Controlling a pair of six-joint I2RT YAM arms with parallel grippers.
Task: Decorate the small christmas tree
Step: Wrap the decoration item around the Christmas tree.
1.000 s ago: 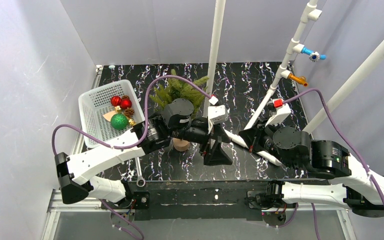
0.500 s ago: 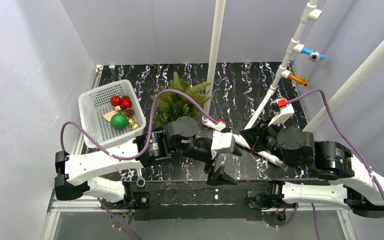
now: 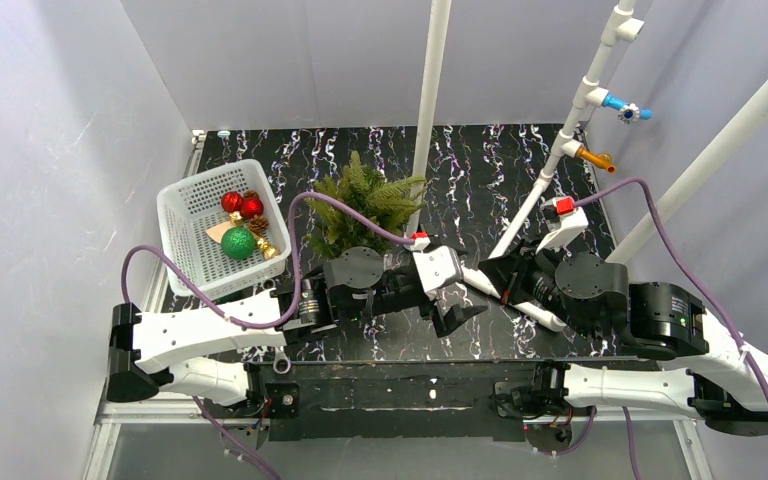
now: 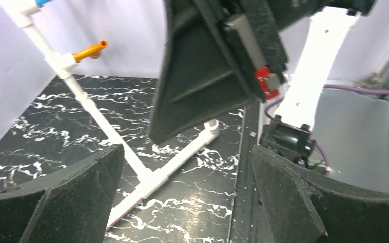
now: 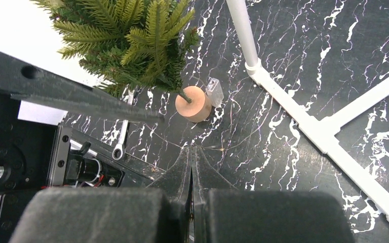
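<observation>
Small christmas tree [image 3: 362, 210]: stands mid-frame in the top view, near the white basket [image 3: 185, 215] at its left
Left gripper [image 4: 186, 152]: fingers spread wide, nothing between them; table [image 4: 40, 126] beneath
Right gripper [image 5: 192, 152]: fingers pressed together, empty; tips short of the tan base [image 5: 195, 105]
Edges: white pipe frame [image 5: 304, 119] crosses the right side of the right wrist view
</observation>
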